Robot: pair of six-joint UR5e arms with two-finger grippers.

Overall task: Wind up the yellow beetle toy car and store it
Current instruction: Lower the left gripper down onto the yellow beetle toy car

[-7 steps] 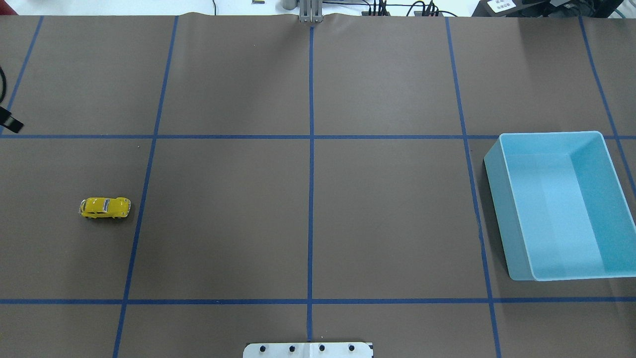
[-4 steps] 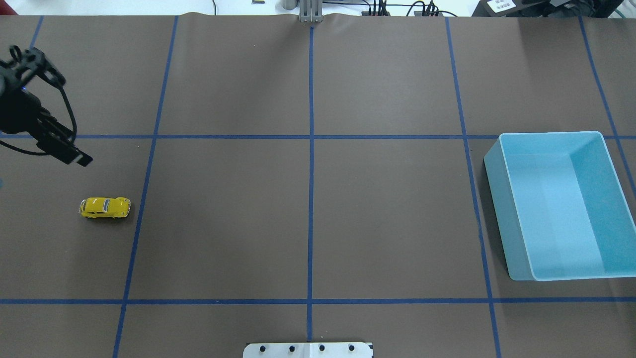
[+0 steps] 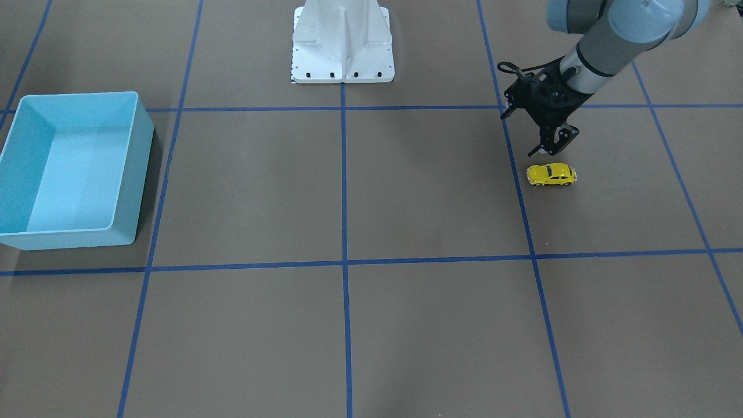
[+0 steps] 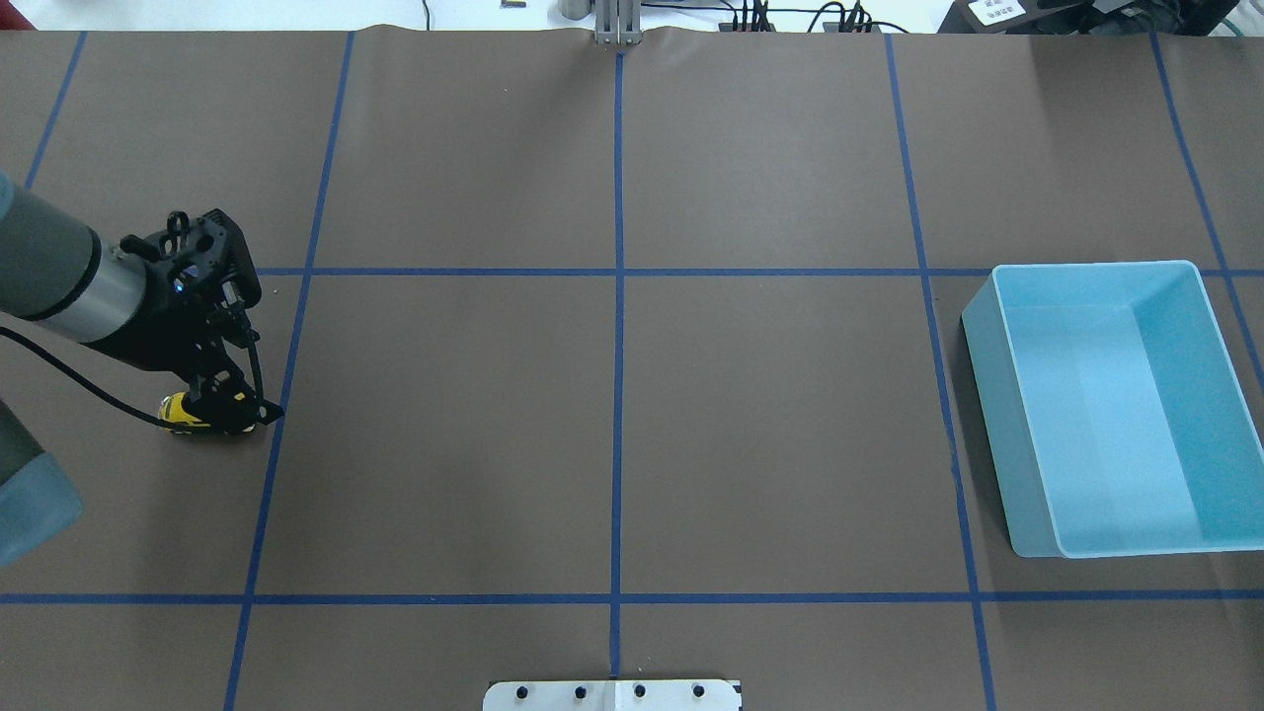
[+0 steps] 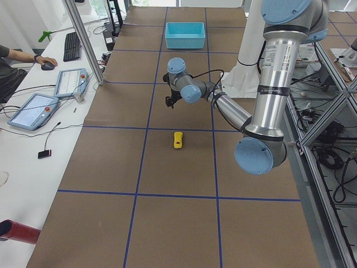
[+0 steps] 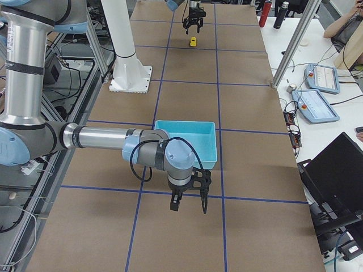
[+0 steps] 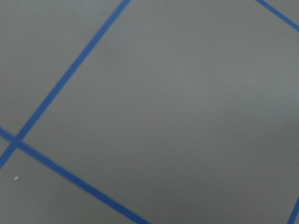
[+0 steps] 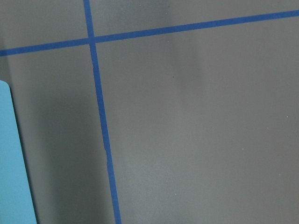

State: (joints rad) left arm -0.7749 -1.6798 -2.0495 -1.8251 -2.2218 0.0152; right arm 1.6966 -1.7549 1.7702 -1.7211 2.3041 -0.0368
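The yellow beetle toy car stands on its wheels on the table, at the far end from the light blue bin and well apart from it, with its length running toward and away from the bin.

We judge it light and stiff, so weight is no worry. The trouble is its shape and finish. The shell is glossy and rounded, and pads set on the roof or bonnet would likely slide off. The wheels also let it roll away under a push along its length. We would take it across its two flanks, at the doors between the wheels, where the sides look flattest. A grip low on the body should also keep the wheels pressed to the table for winding.

The left gripper hangs just above the car, clear of it and holding nothing. Its fingers point down and stand apart, wider than the car. The left forearm slants down from the end of the table away from the bin, with the wrist bent downward.

The right gripper hangs near the bin, on the side away from the car. It is wide open.
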